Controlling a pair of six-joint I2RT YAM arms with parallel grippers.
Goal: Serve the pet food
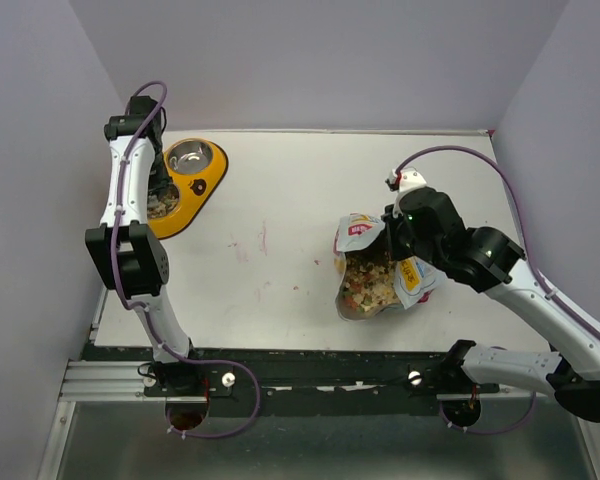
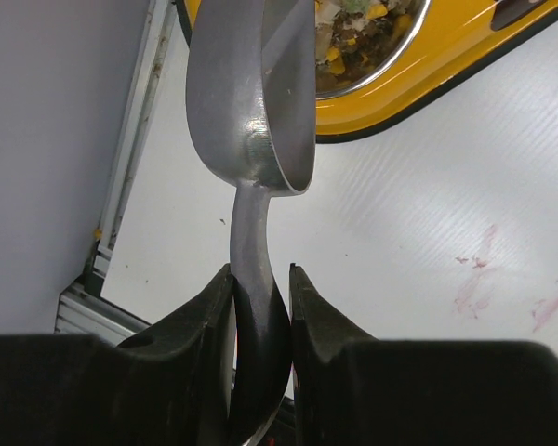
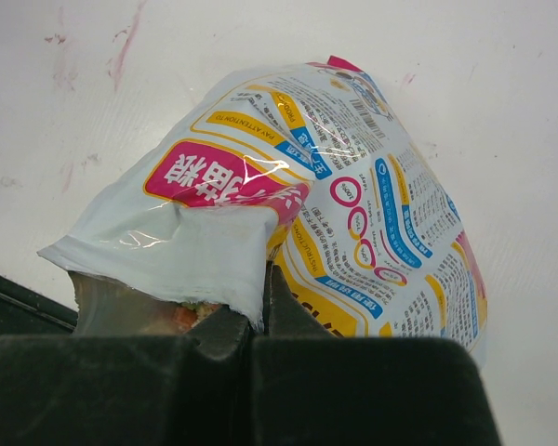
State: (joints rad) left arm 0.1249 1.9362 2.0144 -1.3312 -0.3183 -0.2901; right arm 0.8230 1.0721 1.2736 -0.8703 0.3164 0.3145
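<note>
At the far left, our left gripper (image 2: 260, 274) stands partly open, its two black fingers (image 2: 205, 321) clamped on the handle of the silver metal scoop (image 2: 251, 102). The scoop's rounded end hangs over the yellow double bowl (image 2: 446, 88), above the steel cup (image 2: 405, 32) that holds mixed brown, tan and yellow kibble (image 2: 358, 46). Across the white table (image 1: 280, 190), well apart to the right, we see the crinkly yellow, white and silver pet food pouch (image 1: 358, 233), its mouth gaping with loose kibble (image 1: 365, 285) showing inside. Our right gripper (image 3: 259, 307) is fully closed, pinching the pouch's torn top edge.
</note>
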